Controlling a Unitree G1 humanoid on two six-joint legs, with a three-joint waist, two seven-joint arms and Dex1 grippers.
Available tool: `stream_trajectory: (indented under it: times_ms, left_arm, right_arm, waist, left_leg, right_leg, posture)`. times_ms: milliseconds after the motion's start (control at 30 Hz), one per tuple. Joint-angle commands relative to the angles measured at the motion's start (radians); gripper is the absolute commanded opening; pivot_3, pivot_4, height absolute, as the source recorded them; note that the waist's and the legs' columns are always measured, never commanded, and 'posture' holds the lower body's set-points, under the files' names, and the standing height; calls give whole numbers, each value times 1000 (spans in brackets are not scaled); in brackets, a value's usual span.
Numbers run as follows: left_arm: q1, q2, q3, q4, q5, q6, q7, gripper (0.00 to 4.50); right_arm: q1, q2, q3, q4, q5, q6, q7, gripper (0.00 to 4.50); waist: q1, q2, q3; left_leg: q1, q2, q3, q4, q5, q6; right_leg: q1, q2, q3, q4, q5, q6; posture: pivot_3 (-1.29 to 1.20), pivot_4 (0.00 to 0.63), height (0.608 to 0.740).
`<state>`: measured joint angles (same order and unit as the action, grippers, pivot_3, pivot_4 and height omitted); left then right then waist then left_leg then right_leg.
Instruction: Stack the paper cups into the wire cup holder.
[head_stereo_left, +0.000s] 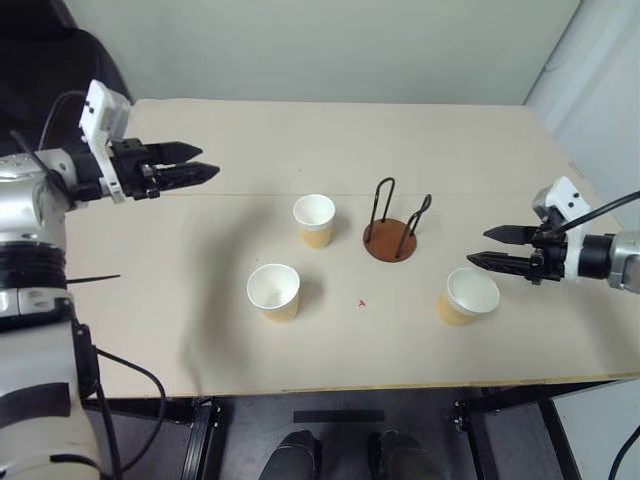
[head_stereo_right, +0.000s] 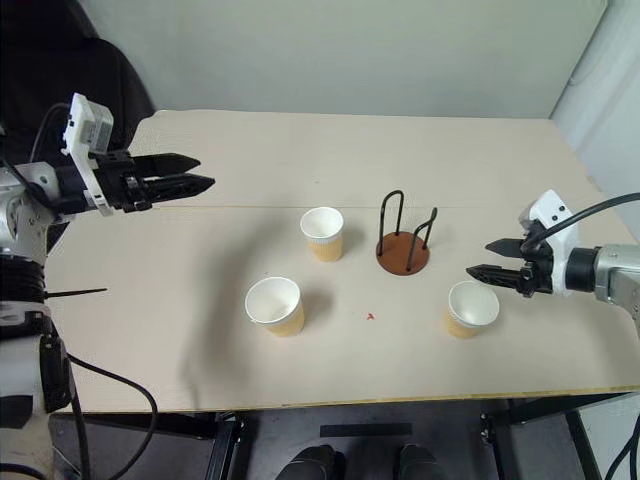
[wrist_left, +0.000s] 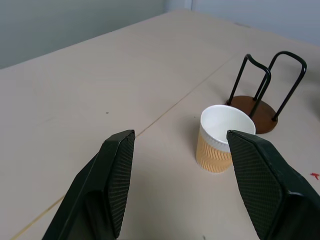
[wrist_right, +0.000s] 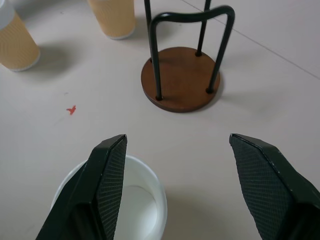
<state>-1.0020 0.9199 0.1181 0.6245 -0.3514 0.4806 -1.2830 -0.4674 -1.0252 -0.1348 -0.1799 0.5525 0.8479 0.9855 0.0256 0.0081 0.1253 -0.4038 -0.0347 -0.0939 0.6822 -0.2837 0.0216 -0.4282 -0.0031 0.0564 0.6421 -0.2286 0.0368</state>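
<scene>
Paper cups stood upright on the table: nearest, right one just under the spread, empty right gripper. Farther, a third beside the empty wire cup holder; left gripper gaped, empty. Best to straddle the rim squarely before squeezing.

I get bright, even light from above on the pale tabletop, with no glare. A soft broad shadow lies beneath the left arm, and the cups cast faint short ones. Everything reads sharp except the slightly soft wrist-view fingers.
</scene>
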Motion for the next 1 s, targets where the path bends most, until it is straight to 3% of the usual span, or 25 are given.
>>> stream_trajectory:
  times_ms: [33,200,433,700,1000]
  left_arm:
    - [-18,13,34,-25,-5,-26,17,3133]
    - [-80,-22,19,48,23,-92,52,3133]
    - [-133,-53,-26,66,21,-88,-60,3133]
    - [-130,-113,-94,-39,-19,20,-227,3133]
    - [-51,-34,-155,-160,-26,58,-328,3133]
  right_arm:
    - [-36,-4,-11,3,-17,-35,-3,3298]
    - [-33,7,-49,-4,-7,-33,-29,3298]
    - [23,-15,-63,-87,40,55,-24,3298]
    - [68,-31,-81,-151,100,112,-9,3298]
    - [-65,-6,26,-106,98,164,-23,3298]
  waist:
    - [1,0,0]
    - [3,0,0]
    - [3,0,0]
    - [4,0,0]
    - [-10,0,0]
  left_leg:
    - [0,0,0,0,0,0]
    - [0,0,0,0,0,0]
    - [0,0,0,-1,0,0]
    - [-1,0,0,1,0,0]
    - [0,0,1,0,0,1]
  right_leg:
    - [0,0,0,0,0,0]
    - [0,0,0,0,0,0]
    - [0,0,0,-1,0,0]
    - [0,0,0,0,0,1]
    - [0,0,1,1,0,2]
  posture:
    - [0,150,740]
    - [0,150,740]
    - [0,150,740]
    - [0,150,740]
    - [0,150,740]
